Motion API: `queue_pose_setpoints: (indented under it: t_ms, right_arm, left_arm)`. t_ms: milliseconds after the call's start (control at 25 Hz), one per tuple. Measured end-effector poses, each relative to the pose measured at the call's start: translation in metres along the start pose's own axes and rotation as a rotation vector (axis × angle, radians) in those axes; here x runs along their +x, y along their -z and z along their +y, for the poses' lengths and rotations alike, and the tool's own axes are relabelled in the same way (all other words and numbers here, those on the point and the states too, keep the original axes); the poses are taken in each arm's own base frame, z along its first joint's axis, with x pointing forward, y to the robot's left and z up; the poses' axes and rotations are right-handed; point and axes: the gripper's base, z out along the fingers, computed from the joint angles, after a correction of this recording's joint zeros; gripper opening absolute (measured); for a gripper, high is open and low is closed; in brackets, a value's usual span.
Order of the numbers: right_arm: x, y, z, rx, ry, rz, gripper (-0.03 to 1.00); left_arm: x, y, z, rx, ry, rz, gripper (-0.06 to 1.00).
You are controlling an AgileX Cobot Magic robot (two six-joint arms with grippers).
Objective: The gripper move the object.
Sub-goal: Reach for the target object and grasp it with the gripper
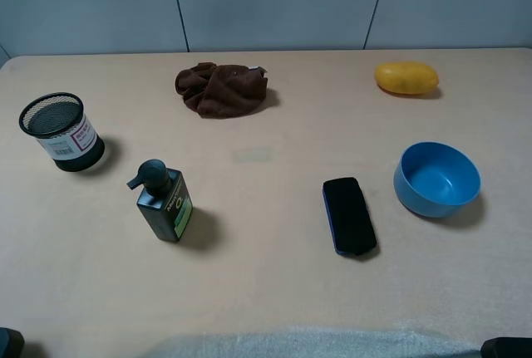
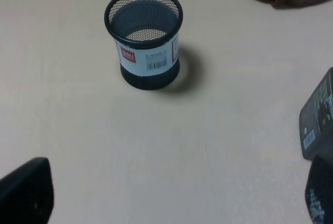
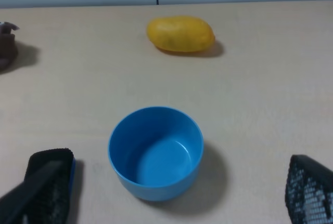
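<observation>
Right wrist view suggests the main risk: the blue bowl (image 3: 155, 152), upright just beside the black phone (image 1: 349, 215), is smooth and round, so an off-centre pinch could squirt it out or shove it into that phone. The right gripper (image 3: 166, 182) hovers high, well back from the phone, spread wider than the bowl and holding nothing.

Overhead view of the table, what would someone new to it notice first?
The bright blue bowl on the right side stands out most against the pale table. It is empty and upright, with a black phone lying flat just left of it. Next comes the yellow fruit at the far right, then the crumpled brown cloth near the far edge, left of the middle.
</observation>
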Motion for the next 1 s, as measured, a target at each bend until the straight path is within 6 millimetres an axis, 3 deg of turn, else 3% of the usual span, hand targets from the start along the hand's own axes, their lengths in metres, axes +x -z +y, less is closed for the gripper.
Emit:
queue_pose_setpoints:
  t_ms: [680, 1000]
  right_arm:
    - [-0.001, -0.002, 0.0, 0.001, -0.001, 0.014, 0.63]
    - [-0.014, -0.042, -0.002, 0.013, -0.021, 0.281, 0.63]
  left_arm:
    - [0.0, 0.0, 0.0, -0.001, 0.0, 0.0, 0.98]
    - [0.0, 0.0, 0.0, -0.001, 0.0, 0.0, 0.98]
